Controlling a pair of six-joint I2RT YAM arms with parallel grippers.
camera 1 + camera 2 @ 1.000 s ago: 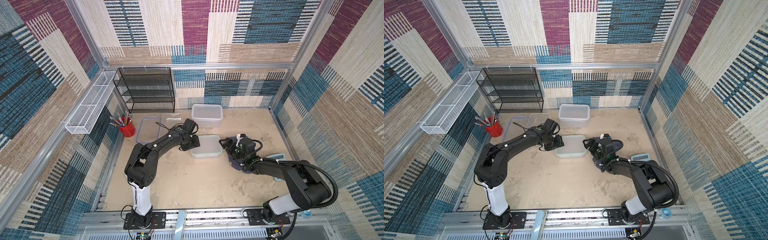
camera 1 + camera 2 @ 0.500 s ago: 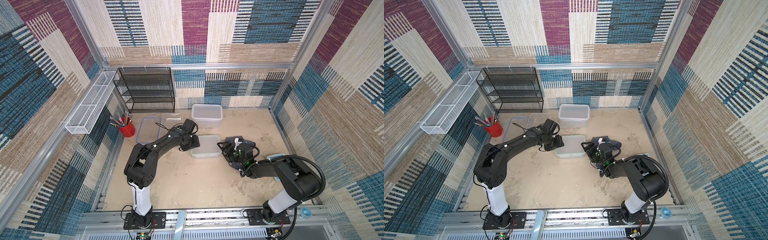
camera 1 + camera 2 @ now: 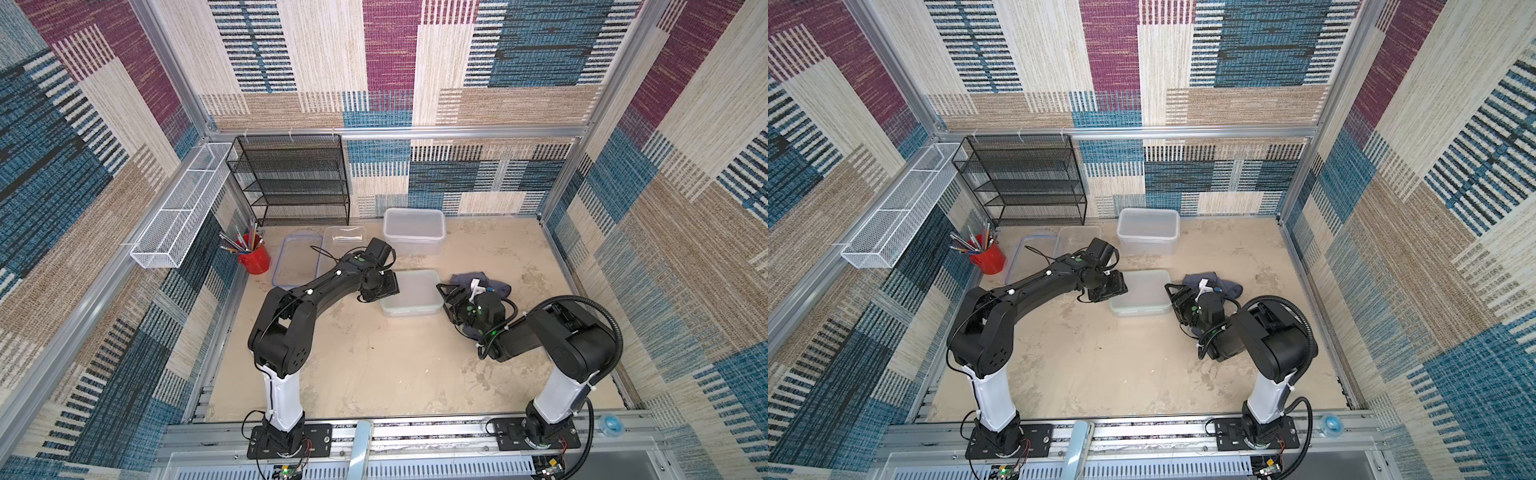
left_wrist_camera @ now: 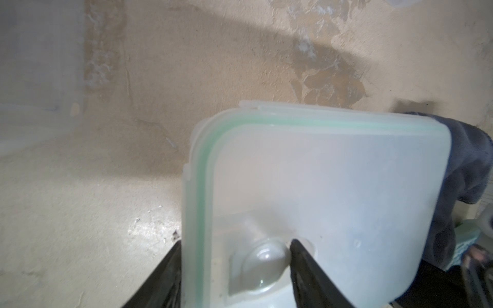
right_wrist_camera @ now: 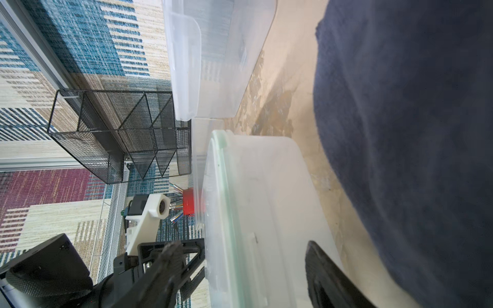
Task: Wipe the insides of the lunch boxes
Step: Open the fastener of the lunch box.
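Left gripper [image 4: 234,241] grasps the lidded lunch box [image 3: 409,291] at nine o'clock, likely steadying it. Right gripper [image 5: 254,242] straddles three o'clock, perhaps to unclip; I cannot tell its grip.

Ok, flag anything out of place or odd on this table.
The dark blue cloth lies crumpled beside the middle lunch box, partly under the right arm. That box has its green-sealed lid on, so its inside cannot be wiped yet.
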